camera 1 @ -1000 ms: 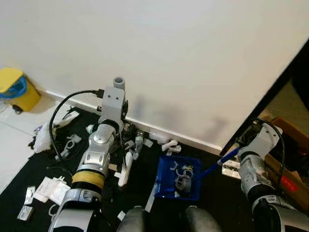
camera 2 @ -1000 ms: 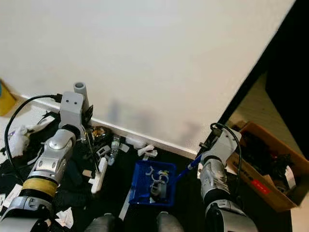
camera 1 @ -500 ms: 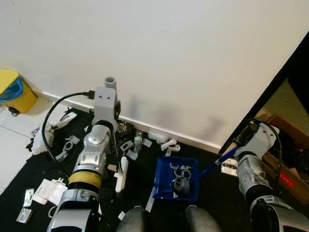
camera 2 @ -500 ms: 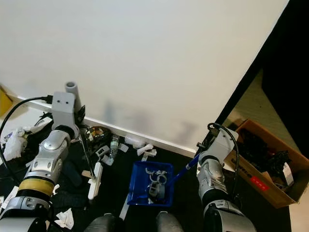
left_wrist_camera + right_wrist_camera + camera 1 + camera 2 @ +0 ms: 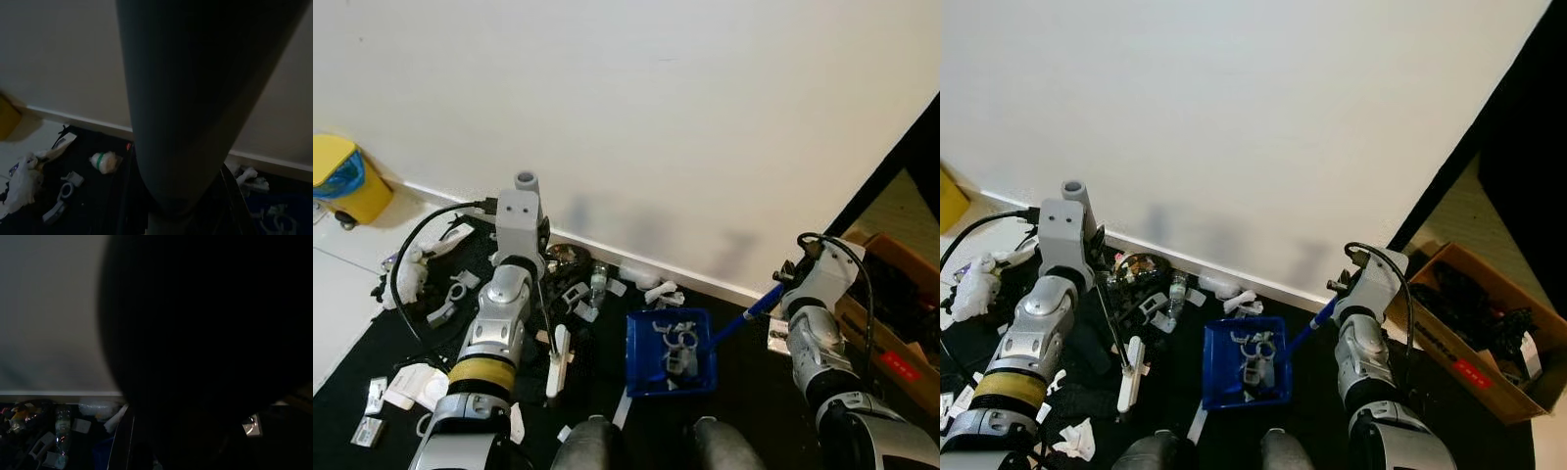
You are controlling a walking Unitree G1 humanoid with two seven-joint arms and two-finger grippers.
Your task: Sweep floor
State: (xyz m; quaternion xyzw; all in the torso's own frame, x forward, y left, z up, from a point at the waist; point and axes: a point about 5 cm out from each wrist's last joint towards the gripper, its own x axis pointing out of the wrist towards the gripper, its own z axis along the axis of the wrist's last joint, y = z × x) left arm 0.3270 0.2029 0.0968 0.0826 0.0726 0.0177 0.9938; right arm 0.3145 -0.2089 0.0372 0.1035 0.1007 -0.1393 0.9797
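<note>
The blue plastic dustpan (image 5: 670, 352), loaded with pale scraps, sits on the black floor mat (image 5: 352, 367) by the white wall, its blue handle (image 5: 751, 315) running to the right claw (image 5: 781, 294); whether that claw pinches it cannot be told. Since a second ago the white broom head (image 5: 556, 360) under the left claw (image 5: 540, 284), grip likewise unclear, has drawn no nearer the pan. Litter remains along the skirting, so sweeping appears unfinished
</note>
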